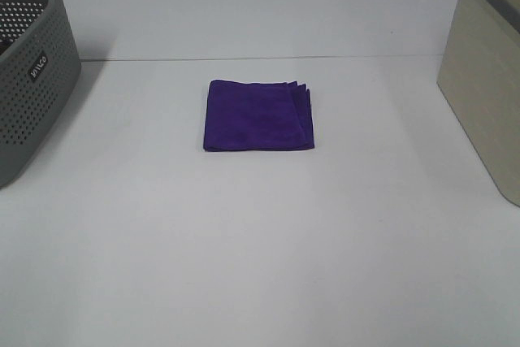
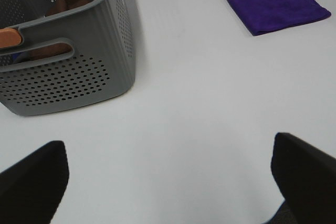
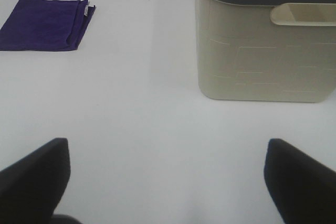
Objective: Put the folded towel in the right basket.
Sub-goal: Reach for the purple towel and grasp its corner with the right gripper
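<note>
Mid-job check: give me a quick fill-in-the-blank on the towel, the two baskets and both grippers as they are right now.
1. The folded towel lying on the table is ___ in colour.
2. The grey perforated basket stands at the ___ edge of the exterior high view, and the beige basket stands at the opposite edge.
3. The left gripper and the right gripper are both ___, with nothing between their fingers.

Missing words: purple; left; open.
</note>
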`<state>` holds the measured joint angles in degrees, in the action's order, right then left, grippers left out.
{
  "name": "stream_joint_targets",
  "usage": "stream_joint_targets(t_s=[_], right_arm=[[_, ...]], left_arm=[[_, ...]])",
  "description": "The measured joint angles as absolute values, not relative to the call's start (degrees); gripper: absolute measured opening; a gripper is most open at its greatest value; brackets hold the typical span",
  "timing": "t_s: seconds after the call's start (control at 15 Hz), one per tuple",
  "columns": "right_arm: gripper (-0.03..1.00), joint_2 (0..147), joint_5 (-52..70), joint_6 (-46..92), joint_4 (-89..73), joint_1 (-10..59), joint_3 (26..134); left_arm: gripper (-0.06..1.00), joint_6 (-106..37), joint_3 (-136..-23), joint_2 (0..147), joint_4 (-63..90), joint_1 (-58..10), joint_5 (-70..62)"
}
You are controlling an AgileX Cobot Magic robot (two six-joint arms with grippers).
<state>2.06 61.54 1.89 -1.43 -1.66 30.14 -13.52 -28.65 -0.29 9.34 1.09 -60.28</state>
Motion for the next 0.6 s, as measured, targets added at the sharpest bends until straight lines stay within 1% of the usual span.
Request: stream_joint_targets(t_s=[0.13, 0.27, 0.33, 0.6], right_arm=[[0.91, 9.7, 63.7, 1.9, -3.4, -1.7, 33.8], [0.91, 27.2, 67.0, 1.9, -5.1, -1.7, 42.1], [0.91, 41.7, 68.9, 1.9, -5.5, -1.7, 50.5], [0.91, 59.2, 67.0, 1.9, -8.5, -1.7, 60.0]], left_arm=[[0.99, -13.5, -28.6, -0.3, 9.3, 1.1, -60.3], [0.99, -13.5, -28.6, -0.3, 9.3, 1.1, -60.3], [0.99, -13.5, -28.6, -0.3, 9.3, 1.1, -60.3], [0.99, -13.5, -28.6, -0.3, 9.3, 1.1, -60.3]])
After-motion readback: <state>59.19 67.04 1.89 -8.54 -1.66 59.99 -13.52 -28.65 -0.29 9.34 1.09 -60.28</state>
